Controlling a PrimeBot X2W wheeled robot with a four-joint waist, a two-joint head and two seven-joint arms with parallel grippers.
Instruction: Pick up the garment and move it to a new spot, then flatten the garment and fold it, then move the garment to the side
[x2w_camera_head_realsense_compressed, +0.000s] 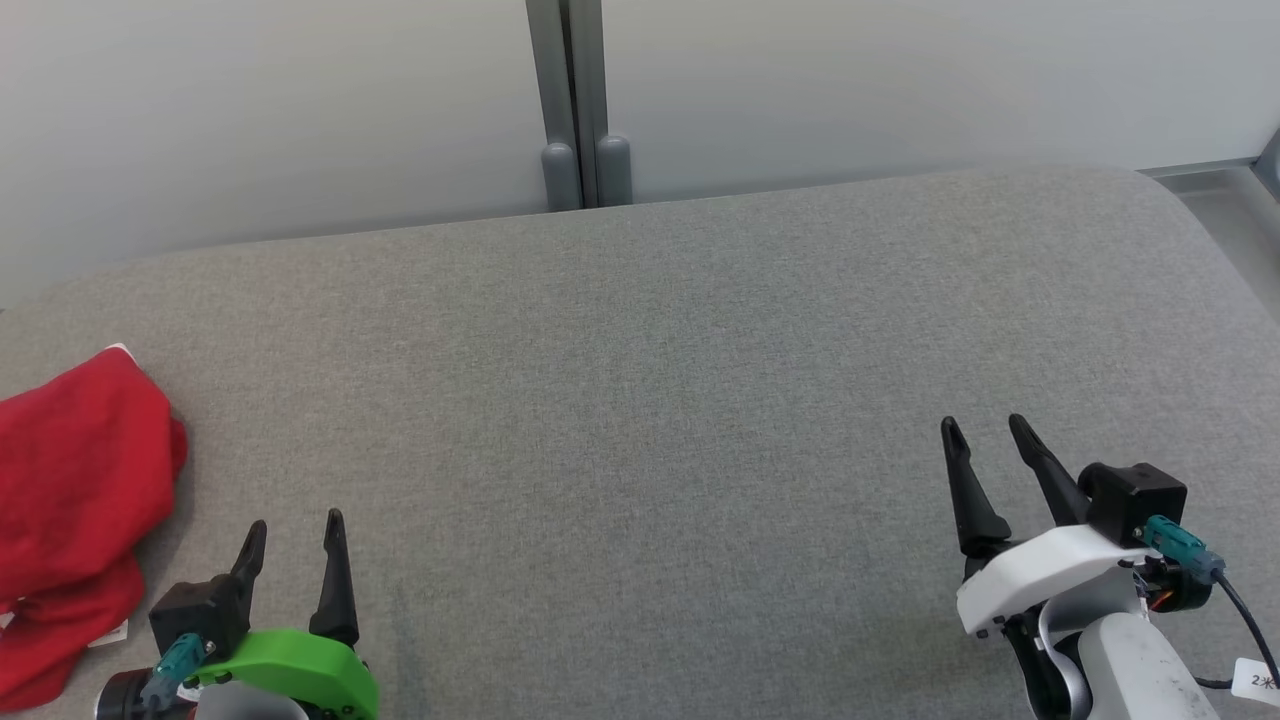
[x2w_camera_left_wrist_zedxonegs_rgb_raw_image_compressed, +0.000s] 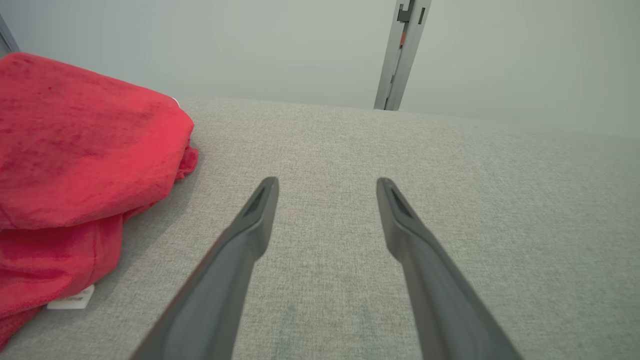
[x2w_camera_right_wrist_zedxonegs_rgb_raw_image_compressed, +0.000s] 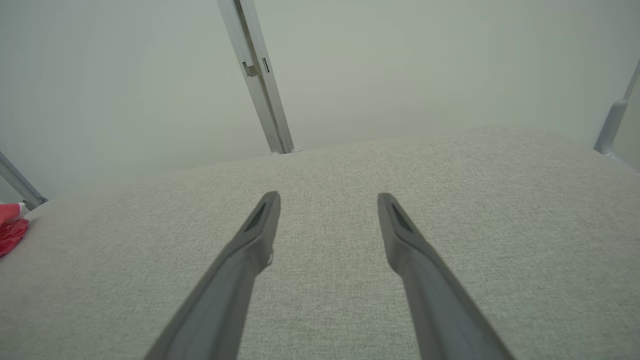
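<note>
Grey fabric surface (x2w_camera_head_realsense_compressed: 640, 400) bears red garment (x2w_camera_head_realsense_compressed: 70, 480), white label (x2w_camera_left_wrist_zedxonegs_rgb_raw_image_compressed: 70, 299) unreadable.

The garment (x2w_camera_head_realsense_compressed: 75, 500) lies on the surface (x2w_camera_head_realsense_compressed: 640, 400) at 8 o'clock, just beside the left jaws at 7. The right jaws are at 4, and a post (x2w_camera_head_realsense_compressed: 578, 100) stands behind at 12.

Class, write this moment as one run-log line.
red garment: heaped, left end of grey padded surface | left gripper: open, empty, beside garment | right gripper: open, empty
</note>
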